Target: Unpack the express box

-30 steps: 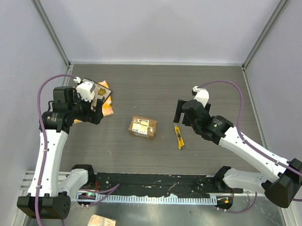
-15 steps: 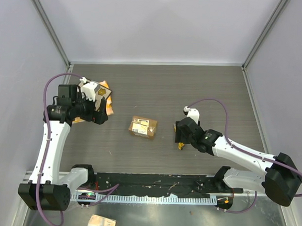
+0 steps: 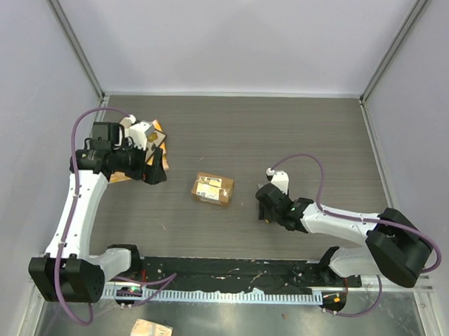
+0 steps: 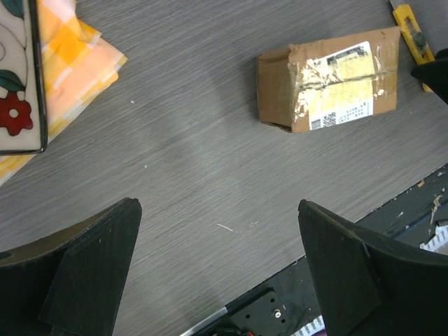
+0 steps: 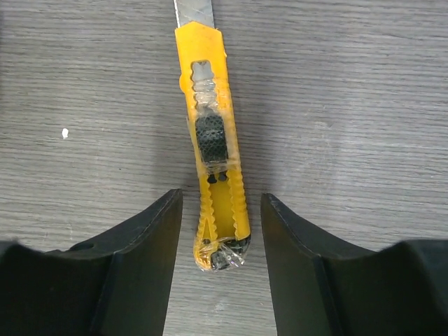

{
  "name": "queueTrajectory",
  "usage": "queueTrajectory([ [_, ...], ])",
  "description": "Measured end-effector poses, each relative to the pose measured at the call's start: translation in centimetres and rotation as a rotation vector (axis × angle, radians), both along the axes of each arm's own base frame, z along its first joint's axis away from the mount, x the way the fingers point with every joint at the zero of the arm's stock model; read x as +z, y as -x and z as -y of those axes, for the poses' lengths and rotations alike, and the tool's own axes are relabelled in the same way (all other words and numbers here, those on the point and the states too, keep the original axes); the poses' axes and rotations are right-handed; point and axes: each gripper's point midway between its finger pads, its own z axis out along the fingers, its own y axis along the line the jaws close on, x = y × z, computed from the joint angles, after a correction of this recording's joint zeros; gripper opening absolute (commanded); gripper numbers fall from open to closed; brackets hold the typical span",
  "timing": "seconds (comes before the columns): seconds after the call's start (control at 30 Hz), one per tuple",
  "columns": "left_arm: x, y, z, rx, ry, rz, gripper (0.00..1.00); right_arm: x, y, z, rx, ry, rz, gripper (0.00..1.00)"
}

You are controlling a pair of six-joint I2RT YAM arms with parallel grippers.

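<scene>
Down at the right fingers (image 5: 143, 269), the two dark pads stand open with a gap between them. The rear end of a yellow utility knife (image 5: 212, 140) lies in that gap, a sliver of worktop showing on either side of it, so nothing is gripped. The knife runs straight up the right wrist frame, its metal blade leaving at the top edge.

The left fingers (image 4: 91, 273) are spread wide at the two lower corners of the left wrist frame and are bare. The express box (image 4: 327, 85) sits well apart from them in the upper right of that frame, flat on the worktop, with the tip of the knife just beyond its right end.

From above, the express box (image 3: 213, 189) lies near the middle of the frame, between the two arms. It is closer to the right fingers (image 3: 266, 208), which sit just to its right and slightly lower.

The worktop (image 3: 299, 134) is dark grey wood grain, closed in by pale walls (image 3: 236, 43). An orange-and-yellow checked cloth (image 4: 66, 59) lies at the upper left of the left wrist frame.

The box's long axis runs left to right in the overhead frame, dipping slightly toward the right. Its taped, labelled face points up.
</scene>
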Motion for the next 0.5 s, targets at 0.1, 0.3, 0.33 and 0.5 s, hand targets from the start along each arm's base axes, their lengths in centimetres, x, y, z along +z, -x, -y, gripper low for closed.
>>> queueTrajectory([
  [0.1, 0.3, 0.4, 0.7, -0.037, 0.010, 0.004, 1.00, 0.0, 0.1, -0.2, -0.002, -0.002, 0.011, 0.50],
  [0.3, 0.9, 1.4, 1.5, -0.084, 0.032, 0.014, 1.00, -0.3, 0.3, -1.0, 0.011, -0.009, 0.020, 0.29],
  [0.33, 1.0, 1.6, 1.7, -0.092, 0.036, 0.013, 1.00, -0.3, 0.2, -1.2, 0.011, -0.007, 0.028, 0.22],
  [0.5, 1.6, 2.5, 3.0, -0.160, 0.023, 0.036, 1.00, -0.2, 0.2, -2.3, 0.020, -0.022, 0.048, 0.04],
])
